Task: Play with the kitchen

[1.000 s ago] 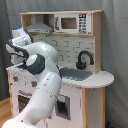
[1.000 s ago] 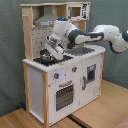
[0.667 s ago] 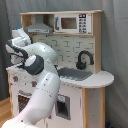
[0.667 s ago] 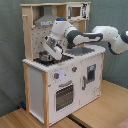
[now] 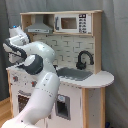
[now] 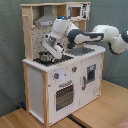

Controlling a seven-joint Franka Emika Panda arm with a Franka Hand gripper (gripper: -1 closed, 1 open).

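Hovering over the stove end of the kitchen point(image 6: 60, 75), the gripper point(image 6: 48, 54) points down at the cooktop in the second exterior view; whether its fingers are wide, narrow or closed on anything cannot be told. In the first exterior view the gripper's tip is hidden behind the arm's own body.

One arm point(image 6: 95, 36), white with dark joints, reaches in from the second exterior view's right, across the counter. In the first exterior view the same arm point(image 5: 40, 85) rises from the lower foreground and covers much of the kitchen's point(image 5: 85, 75) front left.

One dark stovetop point(image 6: 50, 60) lies directly under the gripper, at the second exterior view's left end of the counter. Something silver-grey and rounded sits on it below the gripper; what it is cannot be told.

Counted on the kitchen:
- one grey hood point(image 5: 39, 26), above the stove
- one microwave point(image 5: 72, 22), on the upper shelf beside the hood
- one black faucet point(image 5: 84, 60), behind one sink point(image 5: 75, 74)
- one oven door point(image 6: 64, 96), below the stove
- two red knobs point(image 6: 56, 76), above the oven door

The kitchen stands on a wooden floor point(image 6: 100, 117) in front of a grey backdrop point(image 6: 10, 50).
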